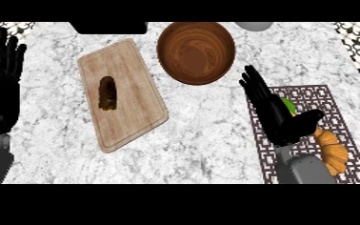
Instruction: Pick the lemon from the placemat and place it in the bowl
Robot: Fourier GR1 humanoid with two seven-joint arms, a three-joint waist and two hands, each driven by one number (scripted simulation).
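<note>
The lemon (289,106), yellow-green, lies on the dark patterned placemat (318,97) at the right, mostly hidden under my right hand (273,115). That hand is open, its fingers straight and pointing up-left, its thumb spread out to the right past the lemon. Whether the palm touches the fruit I cannot tell. The brown wooden bowl (209,37) stands at the top centre, up and left of this hand, with nothing in it. At the far left edge my left hand (10,83) rests open, fingers up.
An orange croissant (332,151) lies on the placemat just below the right thumb. A wooden cutting board (134,119) with a dark oblong item (107,93) sits left of the bowl. A black object (109,27) and a grey one (254,25) line the far edge.
</note>
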